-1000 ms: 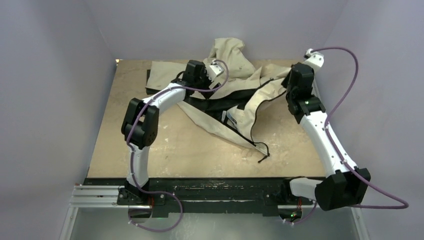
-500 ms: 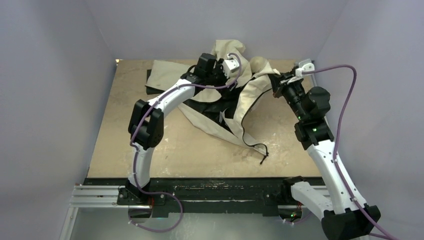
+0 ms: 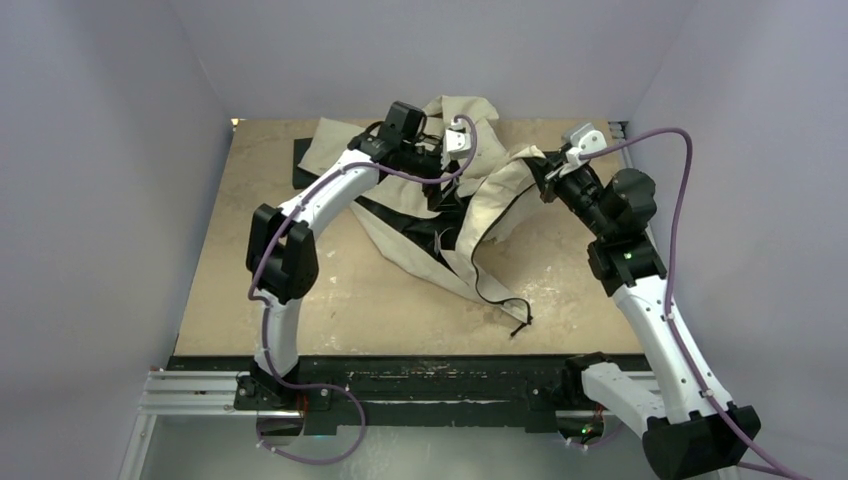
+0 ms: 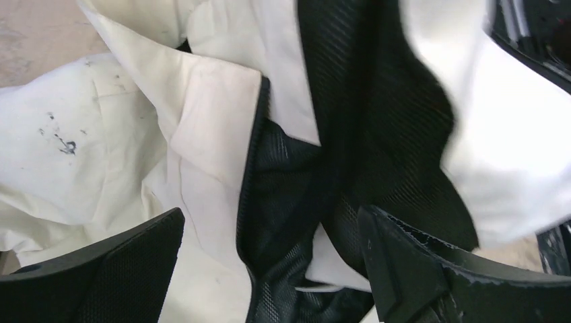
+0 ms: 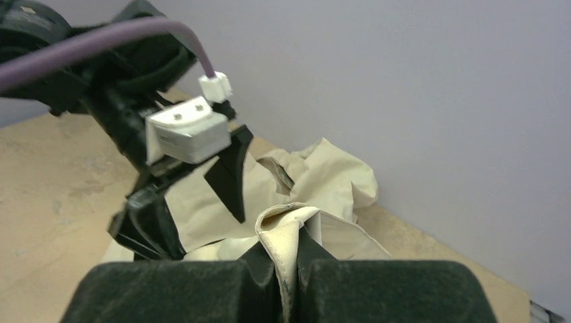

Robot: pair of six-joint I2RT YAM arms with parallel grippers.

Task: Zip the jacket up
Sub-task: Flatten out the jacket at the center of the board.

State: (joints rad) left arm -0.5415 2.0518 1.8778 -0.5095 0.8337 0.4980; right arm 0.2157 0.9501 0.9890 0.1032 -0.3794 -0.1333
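- From overhead I see the jacket (image 3: 492, 205) crumpled at the far middle of the worktop (image 3: 300, 290). Cream cloth and black lining (image 4: 377, 121) are mixed together, and one dark-edged front hem trails toward the arm bases and ends in a dark cord (image 3: 520, 326).
- My left tool (image 4: 269, 269) hangs over the heap with its jaws spread wide and nothing between them. Its wrist view shows cream folds and black mesh close below, which the arm hides in the overhead view.
- My right tool (image 5: 286, 272) is clamped tight on a raised fold of cream cloth at the jacket's right side. Its wrist view shows the fold squeezed between the pads, while the overhead view shows only a lifted edge.
- In the right wrist view the left arm's white camera block (image 5: 183, 138) and purple cable (image 5: 135, 33) stand in front of much of the jacket, with the grey wall (image 5: 404, 81) behind.
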